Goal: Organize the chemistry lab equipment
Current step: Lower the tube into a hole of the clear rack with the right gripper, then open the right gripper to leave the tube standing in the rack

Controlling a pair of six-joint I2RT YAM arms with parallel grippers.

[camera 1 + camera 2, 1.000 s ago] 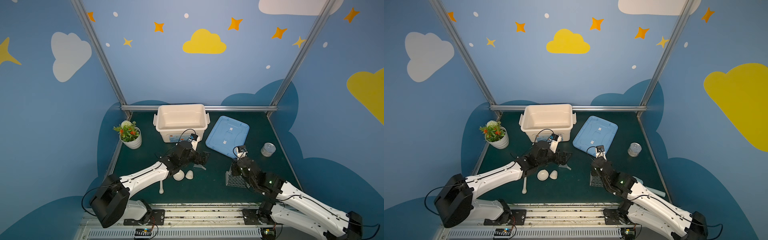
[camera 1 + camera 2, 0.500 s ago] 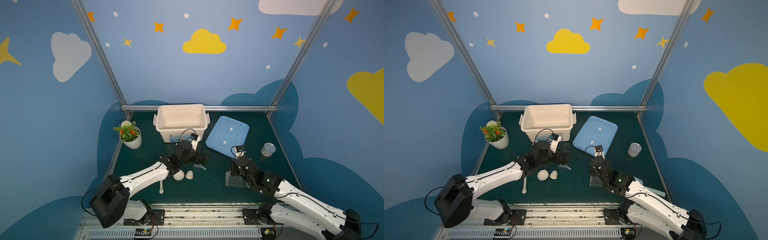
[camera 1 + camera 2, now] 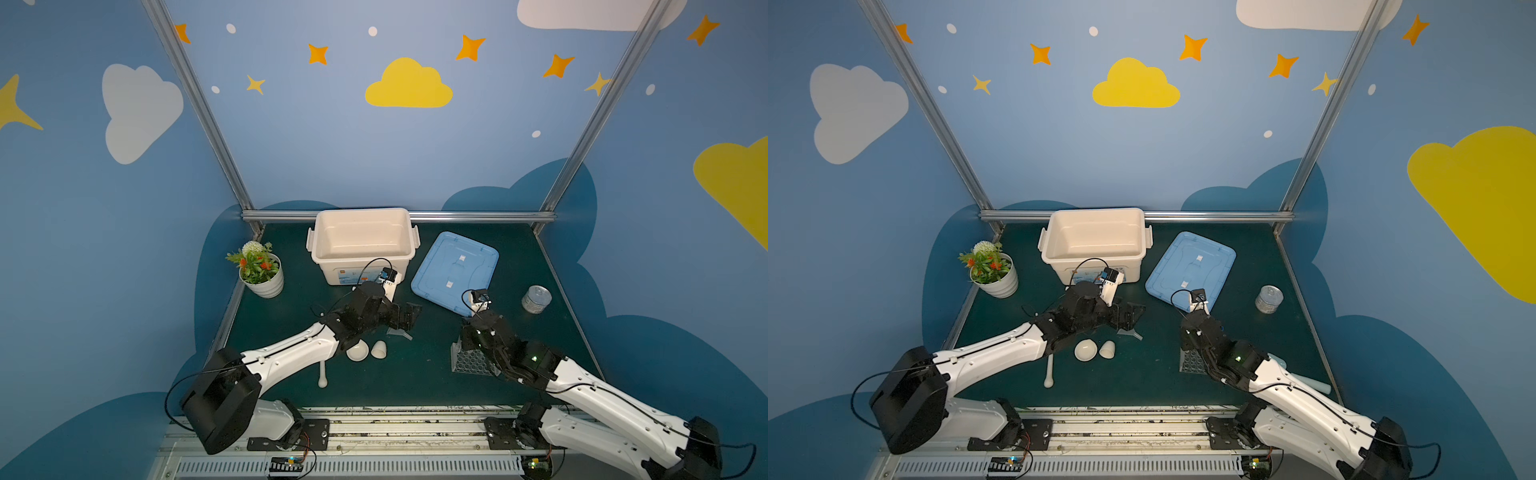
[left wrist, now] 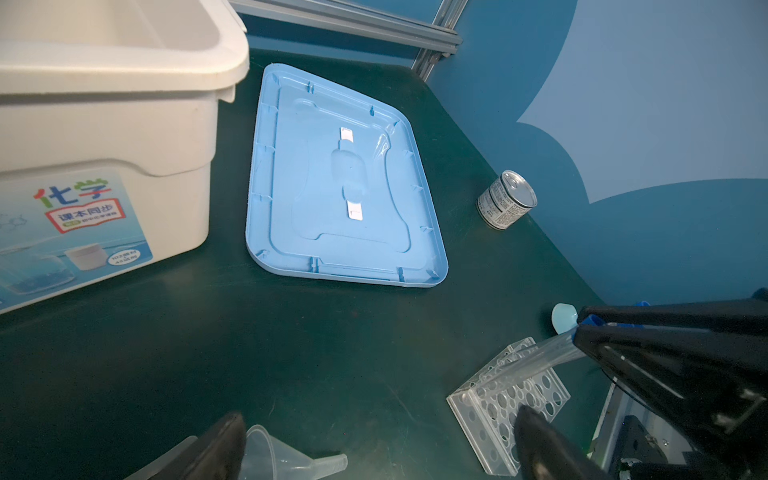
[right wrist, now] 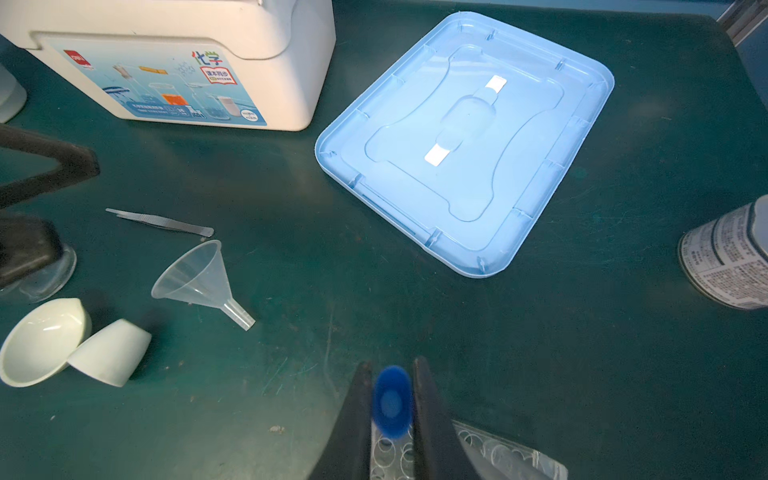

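Right gripper (image 5: 391,365) grips a blue-capped test tube (image 5: 390,405), held tilted with its lower end at the clear holed rack (image 4: 498,399), front right of the green mat (image 3: 415,374). Left gripper (image 3: 409,315) stands wide open and empty above the clear funnel (image 5: 199,274), which lies near mat centre.

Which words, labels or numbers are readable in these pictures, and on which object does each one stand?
"化学": large coloured characters on the label of the white storage box.
"课本同步": red-framed banner on the same label.
Red logo and small print on that label: too small to read.
Print on the metal can: too blurred to read.
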